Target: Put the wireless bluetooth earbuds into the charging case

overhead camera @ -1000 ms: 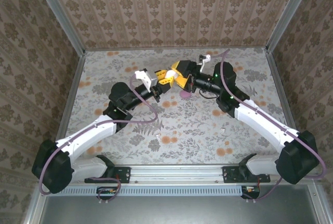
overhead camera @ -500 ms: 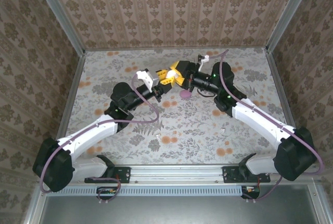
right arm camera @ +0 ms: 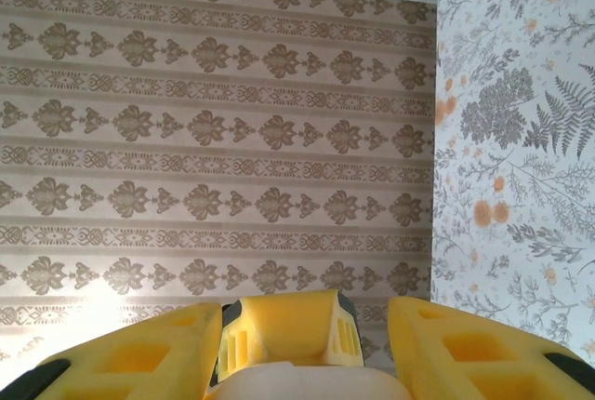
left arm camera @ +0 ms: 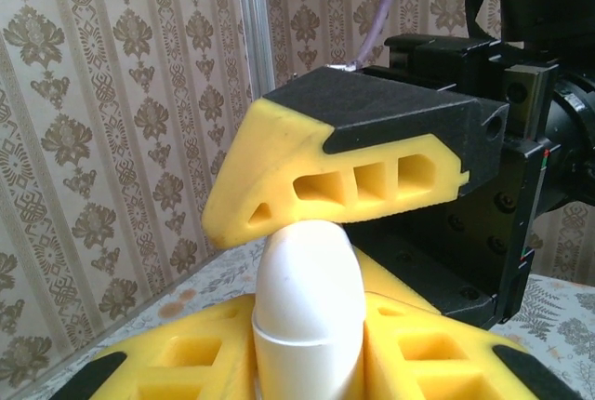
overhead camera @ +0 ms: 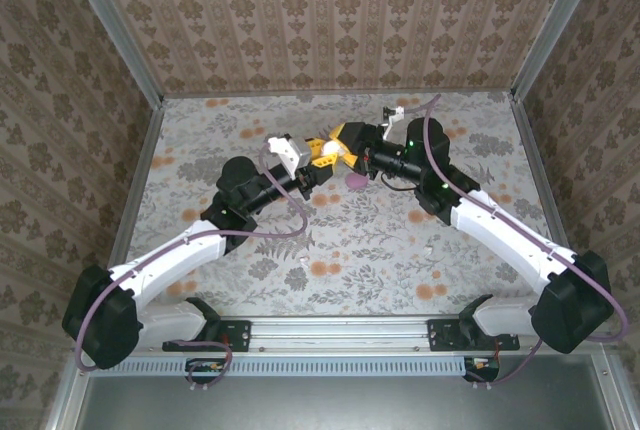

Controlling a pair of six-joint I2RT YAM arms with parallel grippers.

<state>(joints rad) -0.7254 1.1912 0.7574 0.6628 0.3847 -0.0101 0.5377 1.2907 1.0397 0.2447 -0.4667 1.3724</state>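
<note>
Clamping charging case (left arm camera: pixel 308 300): left claw (left arm camera: pixel 307 370); right claw (right arm camera: pixel 307 367).

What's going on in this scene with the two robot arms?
Over the far middle of the floral table, the left claw and the right claw meet. Both clamp the same white charging case between their yellow fingers. Its lid looks shut.

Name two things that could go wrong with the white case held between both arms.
The charging case sits glossy and rounded in the left tool; a finger of the right tool pressing its top could squeeze it out. It is held above the table, so a slip likely means a drop.
</note>
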